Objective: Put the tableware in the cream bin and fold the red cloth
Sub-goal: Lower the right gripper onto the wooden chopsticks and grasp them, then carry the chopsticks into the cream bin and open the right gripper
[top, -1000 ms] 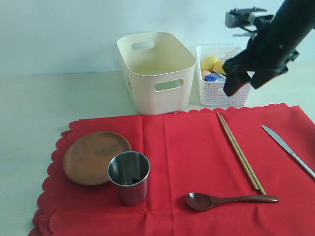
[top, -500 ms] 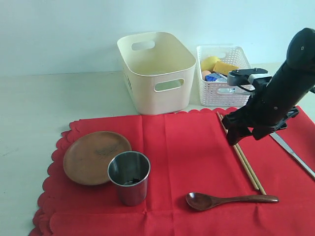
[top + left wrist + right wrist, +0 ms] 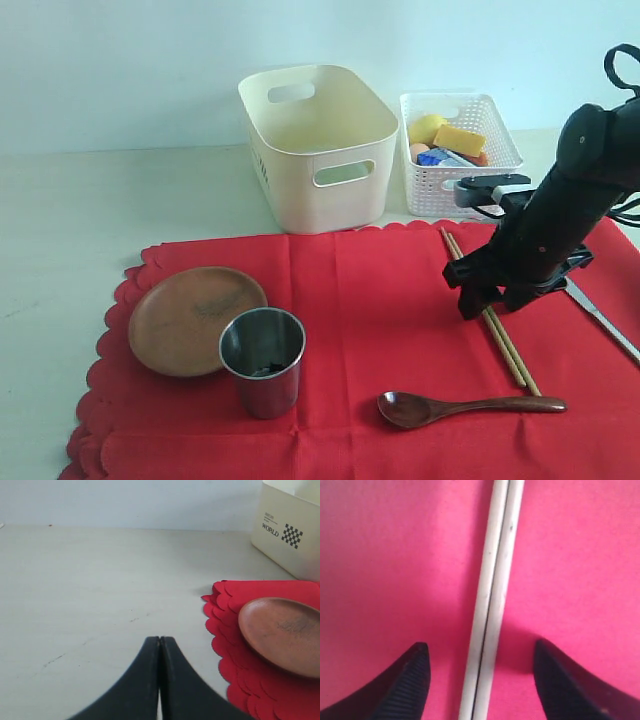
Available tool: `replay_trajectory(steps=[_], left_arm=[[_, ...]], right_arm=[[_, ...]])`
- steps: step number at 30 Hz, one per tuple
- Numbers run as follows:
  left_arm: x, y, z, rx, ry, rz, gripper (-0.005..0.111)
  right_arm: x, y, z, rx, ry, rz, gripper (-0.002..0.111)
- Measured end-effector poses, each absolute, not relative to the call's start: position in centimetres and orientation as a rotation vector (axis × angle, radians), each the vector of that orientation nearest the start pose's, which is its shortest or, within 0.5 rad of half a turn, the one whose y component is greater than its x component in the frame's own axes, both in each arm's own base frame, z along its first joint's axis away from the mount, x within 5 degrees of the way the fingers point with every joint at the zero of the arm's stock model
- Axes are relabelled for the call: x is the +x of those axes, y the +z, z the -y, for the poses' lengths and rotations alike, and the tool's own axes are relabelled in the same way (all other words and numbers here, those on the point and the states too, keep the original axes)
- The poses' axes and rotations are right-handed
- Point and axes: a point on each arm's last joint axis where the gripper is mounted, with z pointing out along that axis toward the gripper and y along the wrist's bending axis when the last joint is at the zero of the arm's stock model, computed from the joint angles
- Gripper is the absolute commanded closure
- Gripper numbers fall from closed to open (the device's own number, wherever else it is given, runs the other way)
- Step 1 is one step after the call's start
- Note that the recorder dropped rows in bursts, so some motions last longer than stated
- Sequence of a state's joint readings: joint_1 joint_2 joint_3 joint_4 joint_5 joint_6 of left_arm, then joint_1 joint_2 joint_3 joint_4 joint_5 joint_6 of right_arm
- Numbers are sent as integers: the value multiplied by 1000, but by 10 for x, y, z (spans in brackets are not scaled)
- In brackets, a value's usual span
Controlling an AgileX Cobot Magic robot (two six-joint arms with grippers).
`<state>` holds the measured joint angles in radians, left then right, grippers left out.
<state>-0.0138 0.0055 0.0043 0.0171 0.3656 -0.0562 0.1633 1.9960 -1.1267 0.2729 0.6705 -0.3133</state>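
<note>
1. The red cloth is spread flat on the counter, with its scalloped border showing along the far and left edges.
2. The right pincer is lowered over the right half of the cloth with its fingers spread. In the right wrist view, one finger is seen on either side of the pair of wooden chopsticks, with bare cloth showing between each fingertip and the sticks.
3. The chopsticks are laid side by side, touching along their length. They run from the cloth's far edge toward its near edge.
4. The metal knife is laid near the cloth's right edge, just beside the right pincer.
5. The dark wooden spoon is laid close to the cloth's near edge, and its handle tip is seen at the near end of the chopsticks.
6. The brown round plate is set by the cloth's left edge. The shiny steel cup stands upright just beside it; whether the two touch cannot be told.
7. The cream bin is placed on the counter beyond the cloth's far edge. The white lattice basket, which holds food items, is placed just beside it.
8. The left pincer is pressed together with nothing pinched. It is held over bare counter near the cloth's left edge.
</note>
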Motion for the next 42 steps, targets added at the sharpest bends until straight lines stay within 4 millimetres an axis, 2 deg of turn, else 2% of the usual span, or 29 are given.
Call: replay_trajectory(steps=[6,14,17,20,22,26,29,35,37,38,42], left_arm=[[53,179,0,-29,-32,-1859,107],[53,179,0,-29,-32,-1859,107],[53,179,0,-29,-32,-1859,107],[53,179,0,-29,-32,-1859,107],[53,179,0,-29,-32,-1859,107],[53,179,0,-29,-32,-1859,107],[53,179,0,-29,-32,-1859,107],[53,179,0,-29,-32,-1859,107],[53,179,0,-29,-32,-1859,107],[53,179,0,-29,-32,-1859,107],[53,179,0,-29,-32,-1859,107]], right_arm=[[353,112,-70,-397,203,-2964,108],[353,112,-70,-393,198,-2968,108],[350,120,-70,-397,204,-2971,108],[346,145,-70,-401,209,-2927,108],[342,168,-69,-404,213,-2878,108],[336,194,-68,-407,213,-2818,108],[333,221,-68,-411,216,-2758,108],[348,265,-72,-422,236,-2665,108],[355,283,-75,-437,254,-2600,108],[364,302,-80,-465,295,-2521,108],[383,329,-93,-525,406,-2380,108]])
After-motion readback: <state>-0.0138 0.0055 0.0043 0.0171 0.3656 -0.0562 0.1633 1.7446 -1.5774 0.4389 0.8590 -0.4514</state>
